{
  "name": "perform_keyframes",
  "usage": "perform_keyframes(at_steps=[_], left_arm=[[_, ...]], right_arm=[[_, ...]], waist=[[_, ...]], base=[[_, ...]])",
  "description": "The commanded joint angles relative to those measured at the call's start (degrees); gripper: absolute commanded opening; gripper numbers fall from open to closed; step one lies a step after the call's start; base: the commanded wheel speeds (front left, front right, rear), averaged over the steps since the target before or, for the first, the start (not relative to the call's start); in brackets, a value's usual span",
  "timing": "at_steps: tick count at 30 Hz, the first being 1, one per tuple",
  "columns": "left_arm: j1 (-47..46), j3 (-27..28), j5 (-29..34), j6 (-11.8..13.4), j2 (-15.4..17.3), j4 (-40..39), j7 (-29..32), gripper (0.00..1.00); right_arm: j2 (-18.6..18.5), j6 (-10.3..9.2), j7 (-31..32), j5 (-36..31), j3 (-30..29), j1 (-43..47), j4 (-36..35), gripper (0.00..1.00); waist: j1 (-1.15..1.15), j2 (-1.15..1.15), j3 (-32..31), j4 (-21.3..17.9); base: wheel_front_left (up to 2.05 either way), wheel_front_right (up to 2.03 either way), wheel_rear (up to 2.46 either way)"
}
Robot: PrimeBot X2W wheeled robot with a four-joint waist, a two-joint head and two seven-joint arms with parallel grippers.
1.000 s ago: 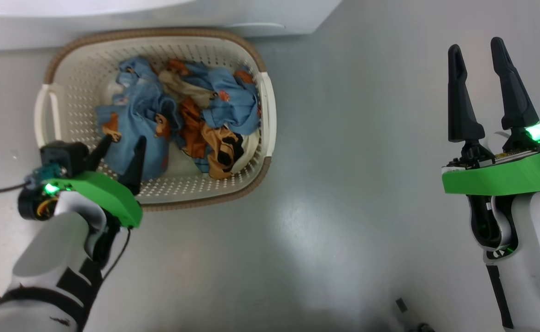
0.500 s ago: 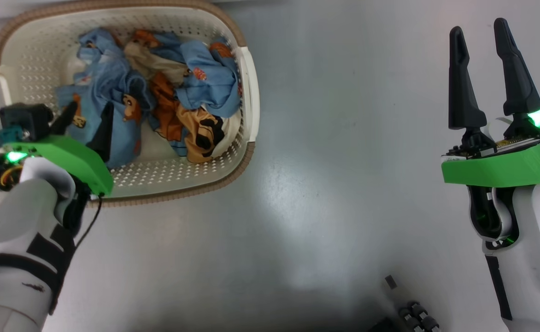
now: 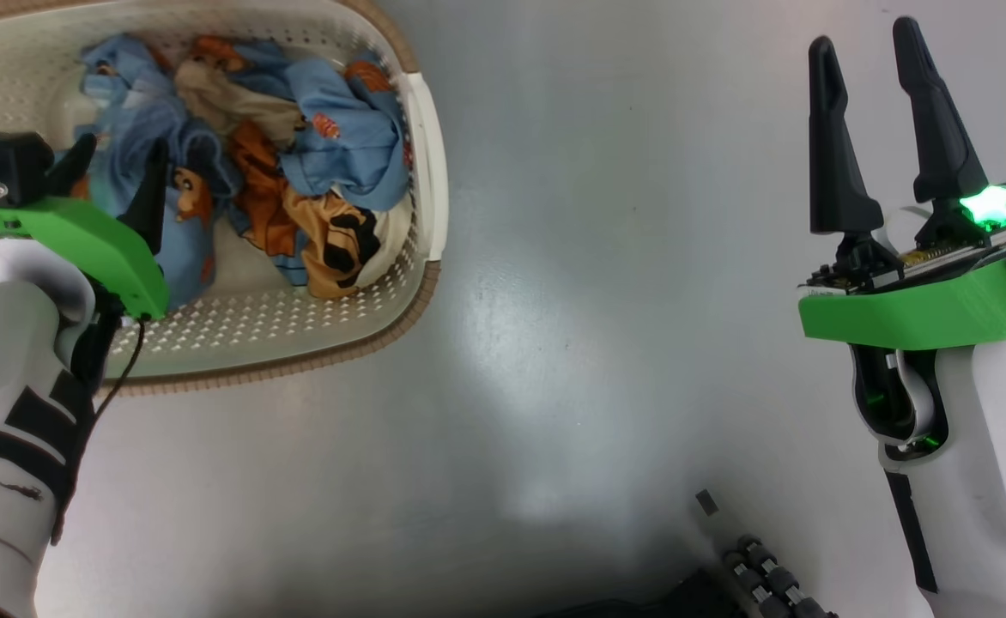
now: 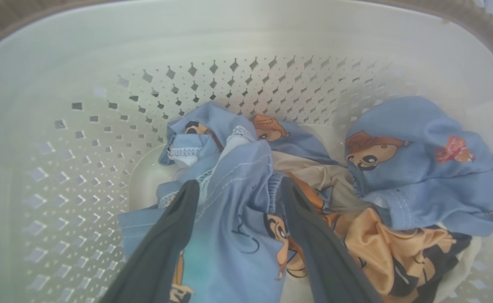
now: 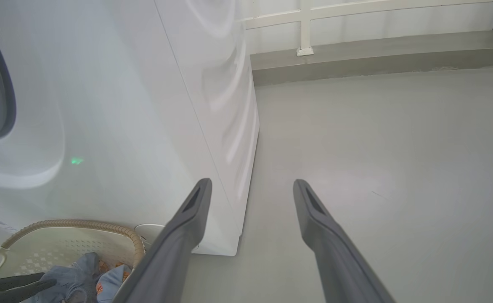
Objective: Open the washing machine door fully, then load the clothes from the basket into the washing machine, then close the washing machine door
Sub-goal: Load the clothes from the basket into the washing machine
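The washing machine (image 5: 145,105) stands just beside the basket (image 3: 254,330), where the clothes (image 3: 331,146) lie heaped. The left gripper (image 4: 238,185) is inside, fingers wide astride a blue fold; the right gripper (image 3: 862,39), also wide, holds nothing, well apart.

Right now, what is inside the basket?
Crumpled clothes: light blue pieces with orange bear prints, plus orange, black and cream fabric. The open left claw reaches in, straddling a blue fold. Some basket floor shows bare; anything beneath the pile is covered.

Laundry room, washing machine (image 5: 116,84), basket (image 3: 297,318), clothes (image 3: 331,146)
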Motion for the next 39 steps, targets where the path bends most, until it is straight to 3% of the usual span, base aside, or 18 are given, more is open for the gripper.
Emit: perform_keyframes(at_steps=[1, 24, 25, 26, 27, 28, 39], left_arm=[[0.0, 0.7, 0.5, 0.1, 2.7, 0.2, 0.4, 1.00], [-1.0, -6.2, 2.4, 0.0, 2.8, 0.8, 6.1, 1.00], [-1.0, -6.4, 2.3, 0.0, 2.9, 0.8, 6.2, 0.62], [-1.0, -6.6, 2.2, 0.0, 3.0, 0.8, 6.3, 0.38], [-0.8, -6.9, 2.2, 0.0, 3.1, 0.8, 6.5, 0.05], [-0.7, -7.1, 2.0, 0.0, 3.2, 0.8, 6.5, 0.00], [2.0, -6.9, -1.5, 0.0, 2.6, 0.5, 3.7, 0.00]], right_arm=[[0.1, 0.31, -0.4, -0.5, 1.3, 1.1, -1.6, 1.00], [1.1, 0.31, -0.4, -0.4, 4.0, 0.4, -2.7, 1.00], [1.2, 0.31, -0.4, -0.4, 4.1, 0.4, -2.7, 1.00], [1.2, 0.31, -0.4, -0.4, 4.2, 0.3, -2.7, 1.00], [1.2, 0.31, -0.4, -0.3, 4.3, 0.3, -2.7, 1.00], [1.3, 0.31, -0.4, -0.3, 4.4, 0.4, -2.6, 1.00], [1.4, 0.31, -0.4, 0.1, 4.0, 1.6, -2.2, 1.00]], waist=[[0.00, 0.00, 0.4, -0.6], [0.00, 0.00, 1.7, -3.2], [0.00, 0.00, 1.6, -3.3], [0.00, 0.00, 1.5, -3.5], [0.00, 0.00, 1.4, -3.6], [0.00, 0.00, 1.2, -3.8], [0.00, 0.00, -2.8, -3.5]], base=[[0.00, 0.00, 0.00], [0.00, 0.00, 0.00], [0.00, 0.00, 0.00], [0.00, 0.00, 0.00], [0.00, 0.00, 0.00], [0.00, 0.00, 0.00], [0.00, 0.00, 0.00]])
